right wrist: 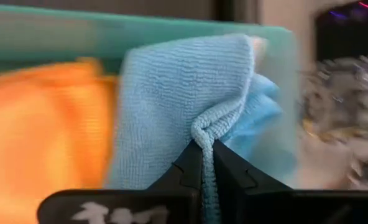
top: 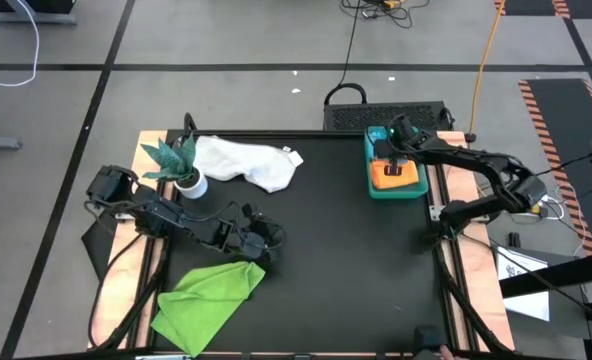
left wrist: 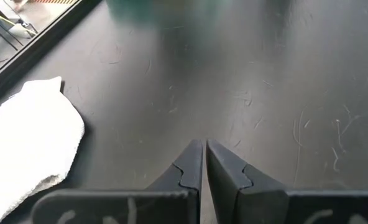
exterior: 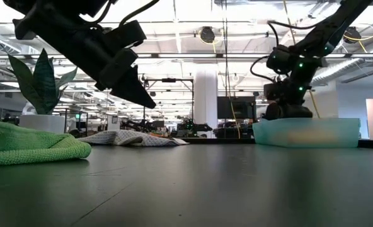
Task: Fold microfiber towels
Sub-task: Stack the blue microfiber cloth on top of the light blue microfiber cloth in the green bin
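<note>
While my left gripper (left wrist: 204,163) hovers closed, empty, my right gripper (right wrist: 207,163) pinches soft pale blue microfiber towel (right wrist: 184,106) fold between fingertips.

green towel (exterior: 29,146) cut off at picture edge, tray (exterior: 306,132) contents blurred, orange towel (right wrist: 44,130) blurred

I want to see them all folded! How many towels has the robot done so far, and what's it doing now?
Two look folded so far. The green towel and the white towel lie rumpled on the table. The right gripper is shut on a pale blue towel in the teal tray, next to an orange towel. The left gripper is shut and empty above the table. The green and white towels seem left to fold.
</note>
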Robot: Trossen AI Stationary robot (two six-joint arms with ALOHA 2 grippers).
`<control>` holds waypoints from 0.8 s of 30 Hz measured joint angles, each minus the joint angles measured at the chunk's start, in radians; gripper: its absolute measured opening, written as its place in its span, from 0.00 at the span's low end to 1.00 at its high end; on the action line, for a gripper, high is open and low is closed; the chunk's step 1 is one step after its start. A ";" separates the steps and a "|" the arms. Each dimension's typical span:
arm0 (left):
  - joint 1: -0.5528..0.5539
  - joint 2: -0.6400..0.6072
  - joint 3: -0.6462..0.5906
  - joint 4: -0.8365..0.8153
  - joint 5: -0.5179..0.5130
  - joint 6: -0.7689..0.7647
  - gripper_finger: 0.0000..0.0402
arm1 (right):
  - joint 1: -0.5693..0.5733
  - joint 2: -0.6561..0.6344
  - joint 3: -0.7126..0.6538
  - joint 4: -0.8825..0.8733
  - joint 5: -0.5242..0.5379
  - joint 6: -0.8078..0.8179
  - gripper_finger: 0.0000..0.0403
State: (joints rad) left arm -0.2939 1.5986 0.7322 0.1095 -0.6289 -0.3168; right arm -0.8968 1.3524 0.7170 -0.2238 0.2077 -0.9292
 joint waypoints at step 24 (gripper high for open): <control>0.000 0.000 0.000 0.022 0.027 0.000 0.06 | 0.121 0.024 0.137 -0.201 0.416 0.301 0.48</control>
State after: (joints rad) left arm -0.2939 1.5986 0.7322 0.1314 -0.6022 -0.3172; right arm -0.7757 1.3766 0.8535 -0.4251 0.6236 -0.6278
